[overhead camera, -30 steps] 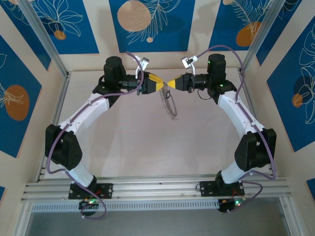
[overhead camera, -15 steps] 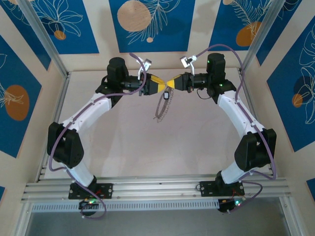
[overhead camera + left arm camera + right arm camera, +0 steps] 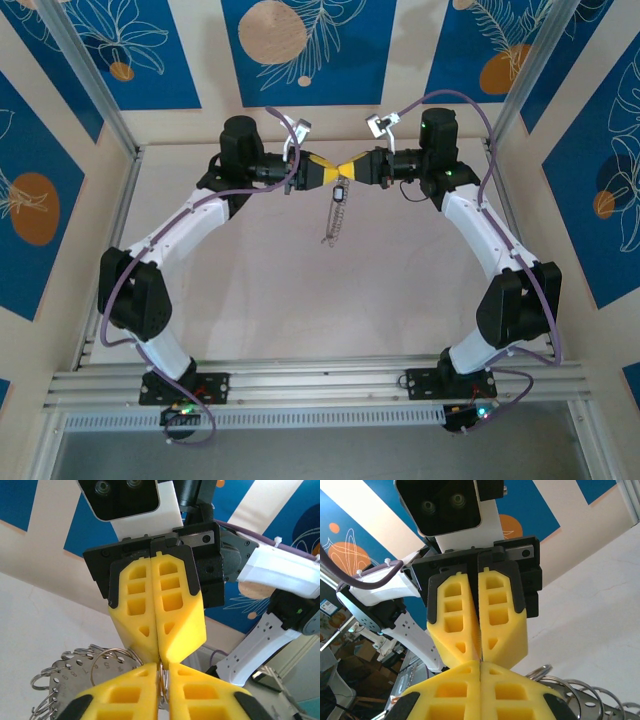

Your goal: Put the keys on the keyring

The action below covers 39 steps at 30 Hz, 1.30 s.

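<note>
Just below the meeting fingertips hangs the silvery, bumpy-edged wire keyring (image 3: 336,218), with a small dark oblong key tag (image 3: 338,191) at its top — threaded or merely touching, I cannot tell. My right gripper (image 3: 352,170) pinches shut on the loop's wire, and my left gripper, still slightly open, is closing on it — I judge the threading unfinished.

Place: a robot test cell in a lab or workshop.
Arms: two bolted arms, left pincer (image 3: 333,172) and right pincer (image 3: 348,168) meeting tip to tip.
Walls: blue-and-beige printed panels (image 3: 370,60) behind and to either side of the pincers.
Frame: metal posts (image 3: 85,73) flanking them; a slotted rail (image 3: 320,378) nearer than the pincers.
Surface: bare pale tabletop (image 3: 300,290) beneath the pincers.
Beyond: cardboard boxes (image 3: 362,652) past the left pincer.
</note>
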Tool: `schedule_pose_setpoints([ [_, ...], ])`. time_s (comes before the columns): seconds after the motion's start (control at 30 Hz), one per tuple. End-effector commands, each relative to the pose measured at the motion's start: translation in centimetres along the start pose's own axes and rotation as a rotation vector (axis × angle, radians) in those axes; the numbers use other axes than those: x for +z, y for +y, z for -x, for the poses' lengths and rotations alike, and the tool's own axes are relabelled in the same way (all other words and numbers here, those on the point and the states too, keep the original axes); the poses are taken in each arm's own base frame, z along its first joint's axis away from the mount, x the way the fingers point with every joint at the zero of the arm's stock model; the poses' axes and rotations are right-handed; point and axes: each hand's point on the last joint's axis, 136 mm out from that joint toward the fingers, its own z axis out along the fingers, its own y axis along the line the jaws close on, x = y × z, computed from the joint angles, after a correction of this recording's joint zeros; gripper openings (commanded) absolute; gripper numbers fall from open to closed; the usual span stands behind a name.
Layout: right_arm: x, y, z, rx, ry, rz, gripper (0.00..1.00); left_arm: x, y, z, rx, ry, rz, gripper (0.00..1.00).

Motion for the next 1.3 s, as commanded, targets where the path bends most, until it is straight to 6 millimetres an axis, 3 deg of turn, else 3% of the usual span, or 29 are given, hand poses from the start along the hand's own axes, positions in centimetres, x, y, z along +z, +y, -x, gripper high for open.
schedule_pose_setpoints([
  [0.0,0.2,0.7,0.5,-0.031,0.008,0.022,0.00,0.4,-1.2,0.8,0.054,-0.001,-0.049,0.06],
  [0.07,0.2,0.6,0.6,-0.031,0.006,0.019,0.00,0.4,-1.2,0.8,0.054,0.000,-0.053,0.00],
  [0.17,0.1,0.5,0.9,-0.026,-0.004,0.003,0.00,0.3,-1.6,0.8,0.067,-0.006,-0.060,0.00],
  [0.27,-0.6,0.5,1.3,-0.033,-0.035,-0.037,0.26,0.3,-1.7,1.0,0.075,-0.015,-0.058,0.00],
  [0.33,-1.3,0.8,1.4,-0.043,-0.061,-0.062,0.32,0.2,-1.9,1.2,0.082,-0.022,-0.056,0.00],
  [0.5,-2.9,1.2,0.9,-0.056,-0.130,-0.144,0.35,0.2,-2.3,1.8,0.088,-0.039,-0.066,0.00],
  [0.77,-4.2,-0.6,-1.2,-0.058,-0.247,-0.315,0.41,0.0,-3.3,2.8,0.101,-0.063,-0.096,0.00],
  [1.07,-1.7,1.0,-3.1,-0.145,-0.200,-0.284,0.46,-0.1,-4.0,3.4,0.101,-0.075,-0.109,0.00],
  [1.27,-0.5,1.1,-3.2,-0.191,-0.193,-0.298,0.46,-0.2,-4.3,3.6,0.099,-0.077,-0.119,0.00],
])
